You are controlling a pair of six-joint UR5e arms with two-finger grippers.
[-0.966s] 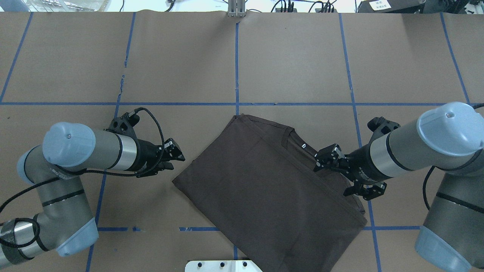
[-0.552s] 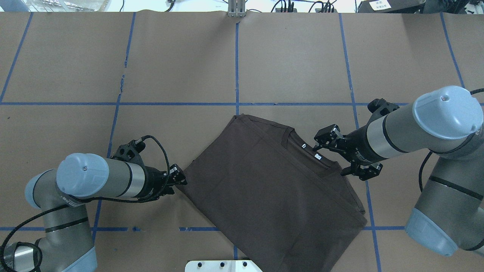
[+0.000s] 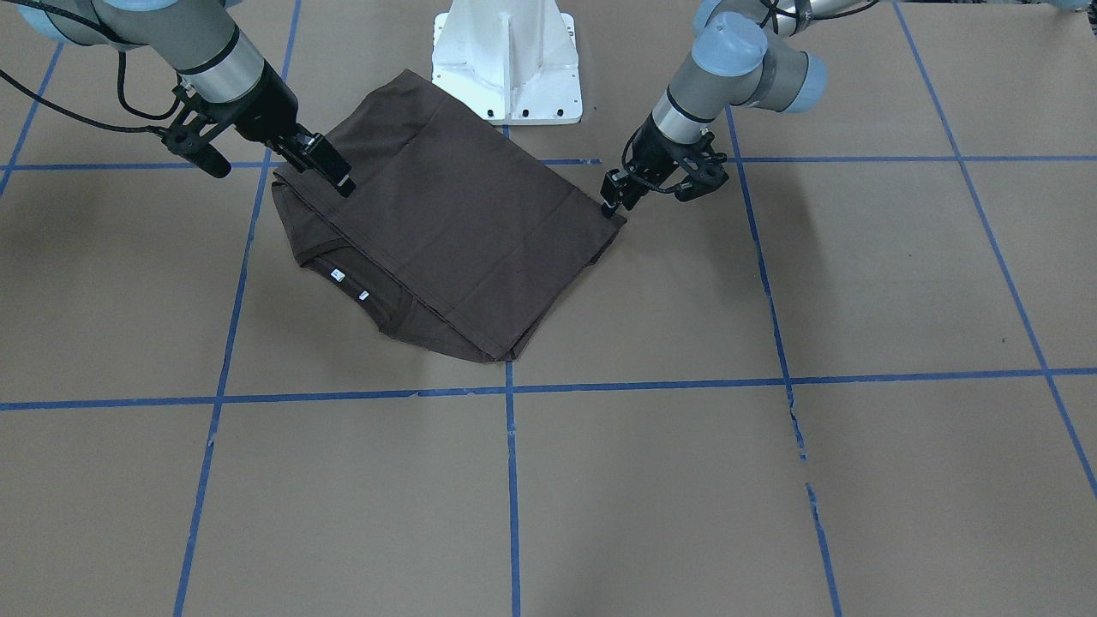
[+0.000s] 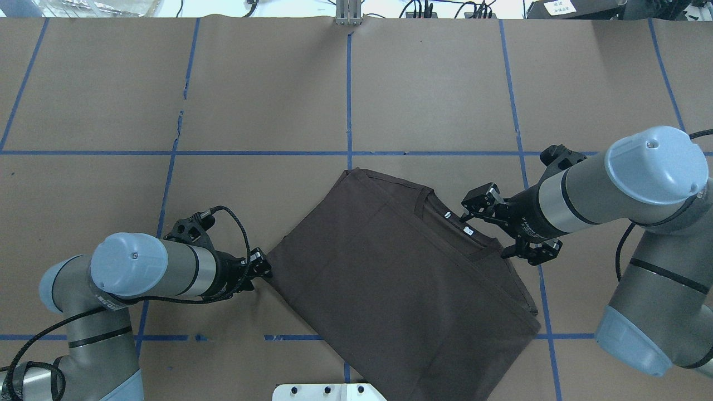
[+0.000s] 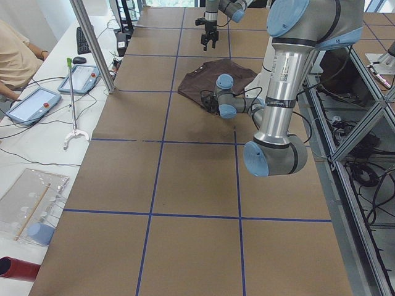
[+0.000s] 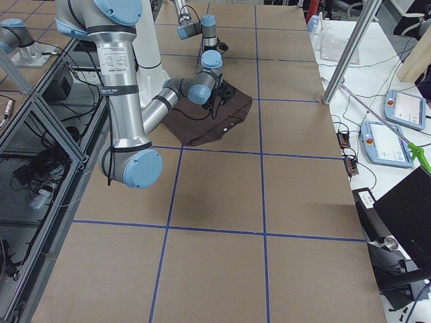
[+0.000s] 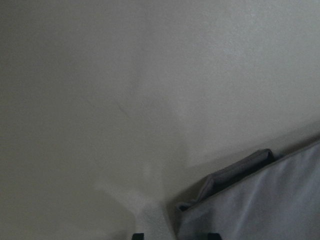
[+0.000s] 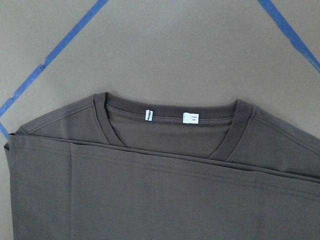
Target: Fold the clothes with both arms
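The clothes are one dark brown T-shirt (image 4: 401, 278), folded flat near the table's front middle, also seen in the front view (image 3: 446, 223). Its ribbed collar and white tags (image 8: 190, 118) face my right side. My left gripper (image 4: 263, 269) is low at the shirt's left corner. In the left wrist view that layered corner (image 7: 235, 175) lies between two slightly parted fingertips, so the gripper reads open. My right gripper (image 4: 486, 228) hangs open over the shoulder beside the collar, with its fingers spread wide. In the front view it stands at the shirt's left edge (image 3: 281, 176).
The white pedestal base (image 3: 507, 60) stands right behind the shirt. Blue tape lines (image 4: 349, 83) divide the brown paper table cover. A side table with tablets (image 5: 77, 77), a metal pole (image 5: 92, 43) and a seated person (image 5: 15, 58) lie beyond the far edge.
My left arm swung back and inward, lowering its gripper to the shirt's left corner. My right gripper drew off the shoulder area, uncovering the white tags, then held still.
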